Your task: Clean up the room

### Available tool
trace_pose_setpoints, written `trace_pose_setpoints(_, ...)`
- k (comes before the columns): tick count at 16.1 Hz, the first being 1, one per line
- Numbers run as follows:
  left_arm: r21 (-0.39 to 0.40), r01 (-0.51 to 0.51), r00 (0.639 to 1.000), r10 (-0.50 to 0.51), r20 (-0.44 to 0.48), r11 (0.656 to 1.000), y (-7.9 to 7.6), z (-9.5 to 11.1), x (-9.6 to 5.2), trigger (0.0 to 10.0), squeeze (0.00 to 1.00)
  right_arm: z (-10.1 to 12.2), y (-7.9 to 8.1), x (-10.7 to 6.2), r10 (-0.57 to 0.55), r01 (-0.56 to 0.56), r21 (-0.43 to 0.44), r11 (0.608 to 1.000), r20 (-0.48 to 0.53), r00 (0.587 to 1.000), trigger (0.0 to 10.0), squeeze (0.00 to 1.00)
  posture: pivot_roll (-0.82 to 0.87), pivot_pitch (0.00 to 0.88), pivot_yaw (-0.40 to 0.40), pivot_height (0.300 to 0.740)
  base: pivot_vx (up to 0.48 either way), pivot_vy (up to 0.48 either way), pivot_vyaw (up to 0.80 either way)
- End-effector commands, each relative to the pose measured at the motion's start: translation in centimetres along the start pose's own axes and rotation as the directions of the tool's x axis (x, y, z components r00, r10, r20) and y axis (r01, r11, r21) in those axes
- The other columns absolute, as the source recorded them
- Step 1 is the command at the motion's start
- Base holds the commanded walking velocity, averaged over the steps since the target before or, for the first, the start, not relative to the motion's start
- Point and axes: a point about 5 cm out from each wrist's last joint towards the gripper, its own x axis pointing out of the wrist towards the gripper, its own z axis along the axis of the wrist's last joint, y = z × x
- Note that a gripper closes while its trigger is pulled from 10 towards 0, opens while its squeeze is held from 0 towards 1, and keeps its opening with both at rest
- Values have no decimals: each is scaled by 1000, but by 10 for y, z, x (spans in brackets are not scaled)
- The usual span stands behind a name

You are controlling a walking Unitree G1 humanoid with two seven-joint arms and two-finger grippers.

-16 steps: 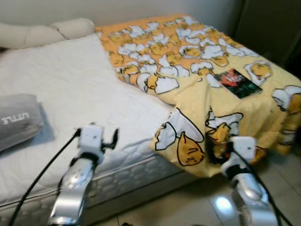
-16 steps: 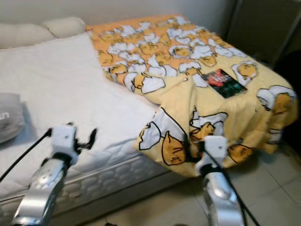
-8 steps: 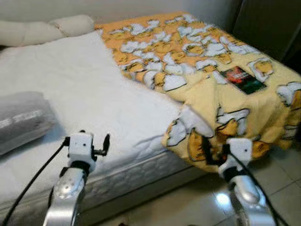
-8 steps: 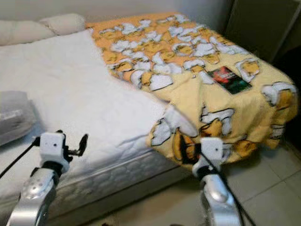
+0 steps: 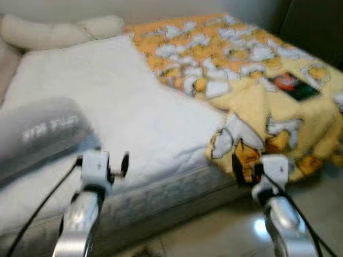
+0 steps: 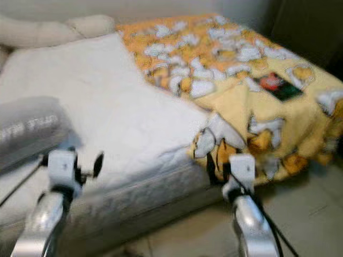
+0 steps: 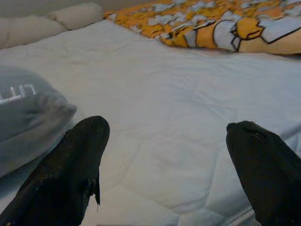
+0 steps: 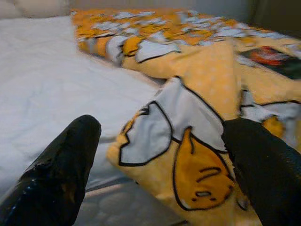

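A yellow blanket (image 5: pixel 241 64) with a cartoon egg print lies rumpled over the right half of the bed, and its corner hangs off the front edge. A dark book (image 5: pixel 297 88) rests on the blanket at the right. My left gripper (image 5: pixel 117 166) is open, held low before the white mattress (image 5: pixel 107 91), with its fingers (image 7: pixel 70 174) spread wide. Just in front of the hanging blanket corner (image 8: pixel 188 141), my right gripper (image 5: pixel 245 168) is open and empty.
A grey pillow (image 5: pixel 37 134) with white lettering lies on the mattress at the left, close to my left gripper. Cream pillows (image 5: pixel 59 32) line the head of the bed. Pale tiled floor (image 5: pixel 214 235) runs along the bed's front. The head views are blurred.
The whole picture has shifted right and blurred, so the camera has moved left along the bed. The grey pillow now looms larger. Both grippers stay open.
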Motion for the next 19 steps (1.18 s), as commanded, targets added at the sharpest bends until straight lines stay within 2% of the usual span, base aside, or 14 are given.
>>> trace_pose_setpoints(1,18,-15,1000,15,8,1000,5,5,0,10000,0,1,6,3,30,-30,-3,1000,5,1000,10000,0,-8,0,49,740,0,330,531)
trace_pose_setpoints(12,32,-17,1000,17,8,999,5,6,-3,10000,0,1,11,12,58,-58,-10,998,15,998,10000,0,15,0,39,740,0,332,800)
trace_pose_setpoints(15,82,-21,1000,19,21,996,6,10,-2,10000,0,1,11,12,59,-58,-10,998,17,998,10000,0,18,0,37,740,0,-160,800)
trace_pose_setpoints(19,51,-24,999,22,31,998,5,14,2,10000,0,1,9,13,41,-40,-8,999,16,999,10000,0,17,0,41,740,0,-330,687)
